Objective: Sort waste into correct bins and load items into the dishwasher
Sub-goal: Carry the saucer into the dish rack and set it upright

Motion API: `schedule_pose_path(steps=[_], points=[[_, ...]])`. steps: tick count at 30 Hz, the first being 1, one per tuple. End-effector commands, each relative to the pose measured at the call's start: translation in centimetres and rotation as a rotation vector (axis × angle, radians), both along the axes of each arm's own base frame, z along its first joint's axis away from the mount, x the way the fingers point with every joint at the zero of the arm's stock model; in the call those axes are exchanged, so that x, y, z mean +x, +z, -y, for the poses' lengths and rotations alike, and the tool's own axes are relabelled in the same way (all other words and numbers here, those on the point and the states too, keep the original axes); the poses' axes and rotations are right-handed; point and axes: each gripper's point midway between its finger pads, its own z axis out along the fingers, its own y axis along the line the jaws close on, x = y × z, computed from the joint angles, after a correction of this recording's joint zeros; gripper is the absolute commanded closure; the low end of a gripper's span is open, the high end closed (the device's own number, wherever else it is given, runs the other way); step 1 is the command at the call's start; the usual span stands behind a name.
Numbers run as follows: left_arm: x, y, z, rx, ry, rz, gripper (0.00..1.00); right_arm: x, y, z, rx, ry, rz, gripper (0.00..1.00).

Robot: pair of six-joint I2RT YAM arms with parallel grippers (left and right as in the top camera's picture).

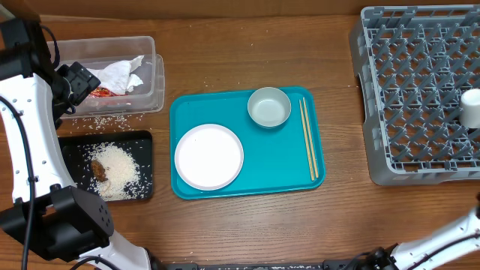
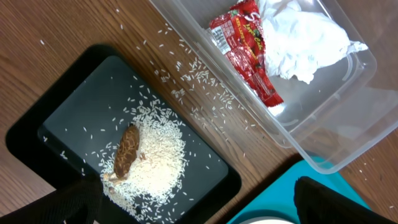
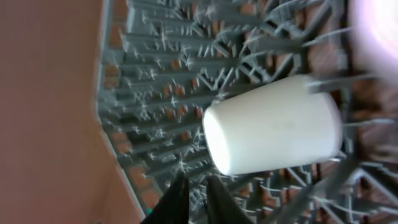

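Waste comes first in our reading: the crumpled white paper napkins (image 1: 120,73) and the small red wrapper (image 2: 245,50) lie together in the clear rectangular plastic tub (image 1: 150,97) at the far left of the wooden tabletop (image 1: 247,45). The heap of white rice (image 1: 118,171) and the brown lump (image 2: 126,152) sit in the flat black rectangular tray (image 1: 71,146), just near of the tub. We judge the sorting nearly done. What remains is a scatter of loose rice grains (image 1: 105,120) on the tabletop between tub and black tray.

Loading looks barely begun. The white cup (image 3: 273,127) lies on its side in the large grey plastic dish rack (image 1: 412,112) at the right. The round white plate (image 1: 208,156), the pale grey-green bowl (image 1: 268,106) and the thin wooden chopsticks (image 1: 308,139) are not yet loaded; they rest on the large teal tray (image 1: 285,157) in the middle. We see no small white bowl anywhere.

The left tool (image 2: 196,186) hangs over the left side with its fingers spread wide and nothing between them. The right tool (image 3: 198,199) is over the rack, clenched tight on nothing, just beside the cup but apart from it.

The red wrapper carries white printing, but we cannot read it. We find no other label or brand.
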Motion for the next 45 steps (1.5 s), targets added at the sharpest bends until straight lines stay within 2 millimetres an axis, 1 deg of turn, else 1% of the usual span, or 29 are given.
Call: schedule_pose_path(steps=[1,3,4,6,9,13,17,23,26,29,32,34,36,38,41,45], points=[[0.0,0.7,0.1,0.014,0.001,0.016,0.00,2.4,-0.2,-2.3,-0.210,0.059,-0.137,0.96],[0.0,0.7,0.1,0.014,0.001,0.017,0.00,3.9,-0.5,-3.6,-0.264,0.092,-0.160,0.96],[0.0,0.7,0.1,0.014,0.001,0.017,0.00,4.2,-0.8,-3.8,-0.303,0.088,-0.191,0.96],[0.0,0.7,0.1,0.014,0.001,0.016,0.00,4.3,-1.5,-3.4,-0.373,0.035,-0.277,0.96],[0.0,0.7,0.1,0.014,0.001,0.016,0.00,3.7,-2.3,-2.4,-0.457,-0.059,-0.396,0.96],[0.0,0.7,0.1,0.014,0.001,0.017,0.00,3.0,-3.1,-2.0,-0.471,-0.075,-0.448,0.96],[0.0,0.7,0.1,0.014,0.001,0.017,0.00,1.0,-3.4,-0.1,-0.490,-0.173,-0.528,0.96],[0.0,0.7,0.1,0.014,0.001,0.016,0.00,-0.4,-3.4,0.8,-0.470,-0.224,-0.557,0.96],[0.0,0.7,0.1,0.014,0.001,0.016,0.00,-0.7,-3.3,1.1,-0.466,-0.235,-0.559,0.96],[0.0,0.7,0.1,0.014,0.001,0.016,0.00,-1.0,-2.6,1.0,-0.452,-0.273,-0.554,0.96],[0.0,0.7,0.1,0.014,0.001,0.016,0.00,-1.4,-0.5,1.3,-0.463,-0.350,-0.530,0.96],[0.0,0.7,0.1,0.014,0.001,0.017,0.00,-1.4,1.4,1.4,-0.487,-0.372,-0.488,0.96],[0.0,0.7,0.1,0.014,0.001,0.017,0.00,-1.4,2.7,1.4,-0.505,-0.384,-0.462,0.96],[0.0,0.7,0.1,0.014,0.001,0.016,0.00,-1.4,3.5,1.2,-0.503,-0.385,-0.438,0.96],[0.0,0.7,0.1,0.014,0.001,0.016,0.00,-0.1,3.4,0.4,-0.475,-0.311,-0.382,0.96],[0.0,0.7,0.1,0.014,0.001,0.016,0.00,1.5,2.0,-0.6,-0.446,-0.213,-0.349,0.96]])
